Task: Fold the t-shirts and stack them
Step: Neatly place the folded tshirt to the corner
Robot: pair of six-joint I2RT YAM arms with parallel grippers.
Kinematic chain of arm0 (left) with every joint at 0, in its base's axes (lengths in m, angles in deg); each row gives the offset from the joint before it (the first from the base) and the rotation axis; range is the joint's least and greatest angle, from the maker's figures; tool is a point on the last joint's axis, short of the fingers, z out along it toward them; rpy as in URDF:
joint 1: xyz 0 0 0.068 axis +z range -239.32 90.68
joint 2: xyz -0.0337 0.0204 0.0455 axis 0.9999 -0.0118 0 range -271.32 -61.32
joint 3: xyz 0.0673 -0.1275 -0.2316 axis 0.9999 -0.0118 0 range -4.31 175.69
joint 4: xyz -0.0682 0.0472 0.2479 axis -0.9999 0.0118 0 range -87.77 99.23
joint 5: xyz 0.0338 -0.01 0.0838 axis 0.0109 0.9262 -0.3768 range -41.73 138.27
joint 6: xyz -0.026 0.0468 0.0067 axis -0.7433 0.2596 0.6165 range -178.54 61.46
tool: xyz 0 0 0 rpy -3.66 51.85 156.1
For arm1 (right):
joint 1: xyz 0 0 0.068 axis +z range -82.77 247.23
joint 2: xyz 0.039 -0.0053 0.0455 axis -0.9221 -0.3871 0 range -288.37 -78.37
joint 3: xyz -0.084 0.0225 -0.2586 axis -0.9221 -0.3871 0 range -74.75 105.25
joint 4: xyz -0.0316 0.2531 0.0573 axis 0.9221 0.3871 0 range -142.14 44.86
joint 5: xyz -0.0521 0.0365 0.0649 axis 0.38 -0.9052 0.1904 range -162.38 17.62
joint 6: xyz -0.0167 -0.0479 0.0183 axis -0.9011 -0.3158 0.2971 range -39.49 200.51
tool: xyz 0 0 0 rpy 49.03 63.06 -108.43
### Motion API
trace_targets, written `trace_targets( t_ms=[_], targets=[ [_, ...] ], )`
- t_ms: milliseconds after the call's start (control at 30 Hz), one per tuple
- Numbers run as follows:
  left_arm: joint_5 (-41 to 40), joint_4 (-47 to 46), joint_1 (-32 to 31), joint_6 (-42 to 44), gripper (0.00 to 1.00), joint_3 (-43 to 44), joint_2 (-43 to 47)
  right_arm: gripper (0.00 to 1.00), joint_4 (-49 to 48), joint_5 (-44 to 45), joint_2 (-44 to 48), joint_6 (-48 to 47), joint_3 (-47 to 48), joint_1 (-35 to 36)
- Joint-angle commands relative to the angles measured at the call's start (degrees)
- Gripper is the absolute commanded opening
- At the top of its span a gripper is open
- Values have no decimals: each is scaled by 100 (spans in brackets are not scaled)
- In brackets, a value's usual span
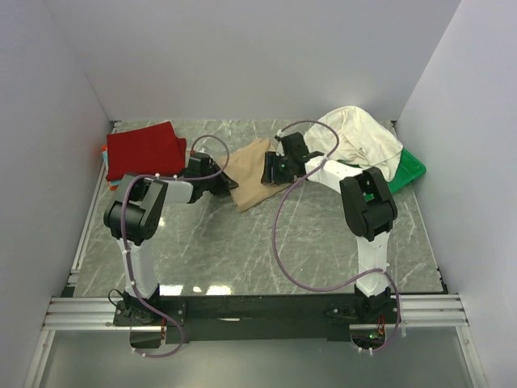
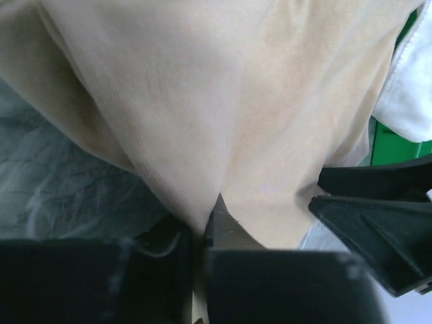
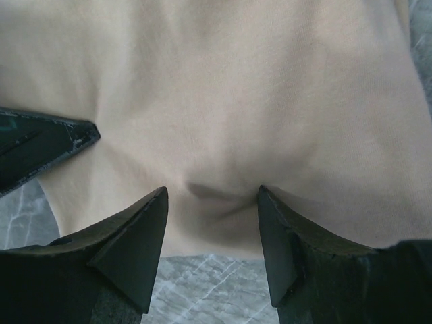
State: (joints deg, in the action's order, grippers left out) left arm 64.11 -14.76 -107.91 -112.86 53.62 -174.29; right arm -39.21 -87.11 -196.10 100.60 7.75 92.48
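The tan-beige t-shirt (image 1: 252, 176) lies crumpled mid-table. My left gripper (image 1: 224, 183) is shut on its left edge; in the left wrist view the cloth (image 2: 223, 101) fans out from the closed jaws (image 2: 202, 233). My right gripper (image 1: 276, 170) is open over the shirt's right part. In the right wrist view its fingertips (image 3: 210, 194) straddle a small pucker of the tan cloth (image 3: 223, 88) near its edge. The deep red t-shirt (image 1: 145, 150) lies folded at the far left on thin orange and teal ones (image 1: 105, 153). The cream-white t-shirt (image 1: 355, 137) is heaped at the far right.
A green plastic tray (image 1: 409, 171) sits under the cream-white shirt at the right wall; it shows in the left wrist view (image 2: 393, 145). White walls enclose the marble table (image 1: 266, 242). The right gripper's fingers (image 2: 378, 212) show close beside my left gripper.
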Motion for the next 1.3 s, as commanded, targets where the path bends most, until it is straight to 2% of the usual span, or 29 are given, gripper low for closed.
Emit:
trace_targets(
  t_ms=[0, 167, 333, 400, 533, 800, 900, 1067, 1267],
  targets=[
    [-625, 881, -39, 405, 2, 191, -24, 62, 25, -66, 66, 21, -181, 76],
    [-1116, 1880, -31, 1081, 0, 613, 195, 62, 140, 101, 390, -32, -401, 102],
    [-1566, 3086, -31, 2108, 0, 1439, 275, 62, 254, 364, 821, -59, -708, 102],
    [-1994, 3612, -31, 2346, 0, 1816, 258, 62, 254, 382, 1024, -50, -831, 94],
    [-2514, 4281, -22, 2908, 0, 2345, 196, 62, 237, 356, 1305, -15, -990, 102],
    [-3086, 4995, -13, 3761, 0, 3091, 117, 62, 263, 417, 1604, -76, -1192, 102],
    [-2990, 5206, 48, 3885, 0, 3276, 56, 62, 272, 426, 1596, -102, -1218, 102],
    [-2359, 5154, 75, 3772, 0, 3137, -76, 62, 237, 409, 1560, -111, -1210, 102],
    [-1734, 4671, 75, 3394, 0, 2399, 11, 62, 0, 163, 1789, -24, -1149, 111]
  ],
)
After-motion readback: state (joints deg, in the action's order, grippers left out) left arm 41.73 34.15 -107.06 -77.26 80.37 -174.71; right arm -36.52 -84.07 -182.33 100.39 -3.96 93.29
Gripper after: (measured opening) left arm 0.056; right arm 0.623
